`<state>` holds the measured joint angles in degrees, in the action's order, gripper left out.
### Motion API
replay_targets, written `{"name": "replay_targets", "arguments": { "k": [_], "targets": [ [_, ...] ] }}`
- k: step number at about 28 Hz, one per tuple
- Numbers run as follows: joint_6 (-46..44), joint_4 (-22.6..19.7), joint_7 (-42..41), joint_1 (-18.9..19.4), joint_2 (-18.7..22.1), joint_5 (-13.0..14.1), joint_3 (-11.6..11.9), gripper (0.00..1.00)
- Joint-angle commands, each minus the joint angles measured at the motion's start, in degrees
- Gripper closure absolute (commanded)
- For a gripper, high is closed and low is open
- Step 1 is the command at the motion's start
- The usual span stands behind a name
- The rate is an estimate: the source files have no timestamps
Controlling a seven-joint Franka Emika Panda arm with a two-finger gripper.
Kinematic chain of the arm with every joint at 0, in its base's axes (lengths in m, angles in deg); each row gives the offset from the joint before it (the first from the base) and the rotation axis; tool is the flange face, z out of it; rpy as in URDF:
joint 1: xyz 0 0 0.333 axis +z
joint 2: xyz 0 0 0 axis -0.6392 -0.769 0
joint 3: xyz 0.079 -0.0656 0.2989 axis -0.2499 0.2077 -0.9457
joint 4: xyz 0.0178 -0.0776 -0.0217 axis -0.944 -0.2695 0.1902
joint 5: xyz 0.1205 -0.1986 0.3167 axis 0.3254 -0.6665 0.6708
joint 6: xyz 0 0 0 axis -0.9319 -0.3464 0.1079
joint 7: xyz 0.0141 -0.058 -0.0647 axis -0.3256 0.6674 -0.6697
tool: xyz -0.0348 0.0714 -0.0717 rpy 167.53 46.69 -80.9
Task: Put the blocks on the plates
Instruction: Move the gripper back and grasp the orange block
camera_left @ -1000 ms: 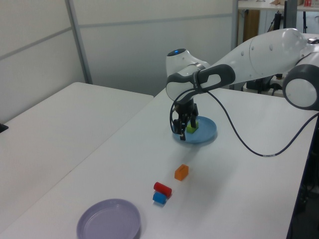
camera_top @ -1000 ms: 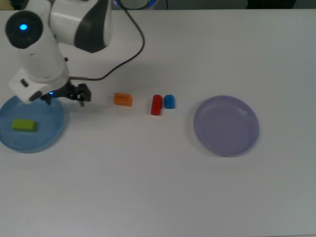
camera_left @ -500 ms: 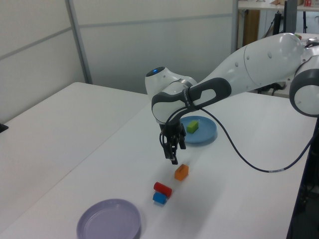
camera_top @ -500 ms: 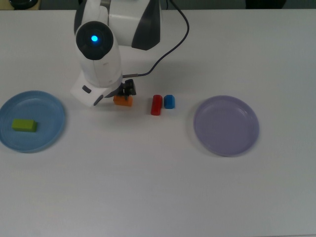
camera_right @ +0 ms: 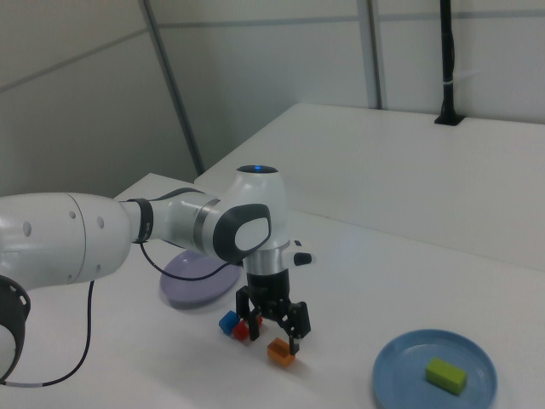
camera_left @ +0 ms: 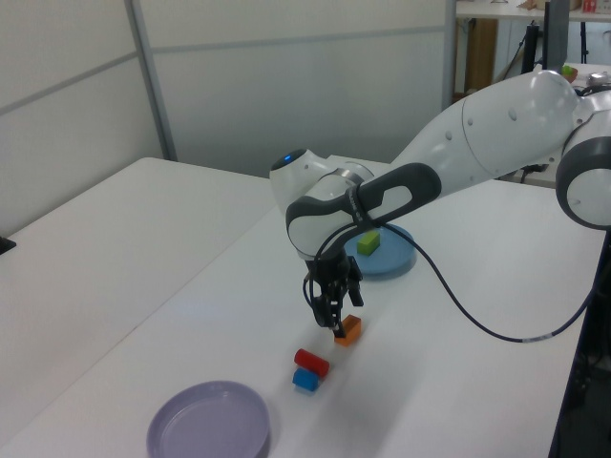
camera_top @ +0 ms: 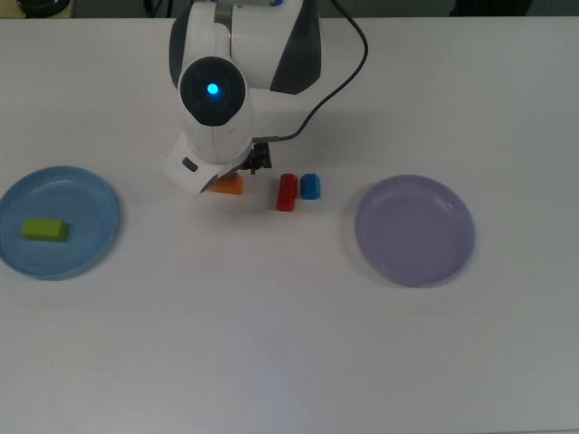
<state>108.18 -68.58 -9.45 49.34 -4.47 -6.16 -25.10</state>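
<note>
So, from the top view: my green block [camera_top: 44, 230] lies on the light blue plate [camera_top: 90, 194] at the top view's left, which I count as one of four placed. The lavender plate [camera_top: 414, 230] at the top view's right holds nothing. Between the two plates, on the bare counter [camera_top: 289, 344], the red block [camera_top: 287, 192] and the blue block [camera_top: 310, 186] sit touching side by side, and the orange block [camera_top: 227, 184] peeks out from under my wrist, just beside them toward the blue plate. So three blocks are left to go.

Over to the left view: my end effector [camera_left: 331, 320] hangs low over the orange block [camera_left: 348, 329], fingertips right at its near edge. Green [camera_left: 368, 241] rests on the blue plate [camera_left: 393, 261] behind my arm, red [camera_left: 311, 362] and blue [camera_left: 305, 380] wait in front, and the lavender plate [camera_left: 208, 421] is bare.

Now the right view: my end effector [camera_right: 273, 331] stands spread wide, fingers splayed above the orange block [camera_right: 280, 351], nothing held. One finger comes down just beside the orange block, the other near the red [camera_right: 242, 330] and blue [camera_right: 228, 322] pair. Green [camera_right: 446, 374] sits on the blue plate [camera_right: 400, 362] at the right view's right. My read: I am lining up for the orange block, the second block of four.
</note>
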Motion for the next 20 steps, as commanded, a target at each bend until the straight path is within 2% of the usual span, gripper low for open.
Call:
{"name": "replay_targets", "arguments": {
  "k": [1,15,20],
  "targets": [
    [0.27,-1.69,1.03,1.03,0.32,0.19,0.69,0.00],
    [3.44,-1.60,0.94,0.32,-2.05,-0.43,0.87,0.00],
    [4.93,-1.51,1.03,0.32,-2.76,-0.51,0.78,0.21]
  ]
}}
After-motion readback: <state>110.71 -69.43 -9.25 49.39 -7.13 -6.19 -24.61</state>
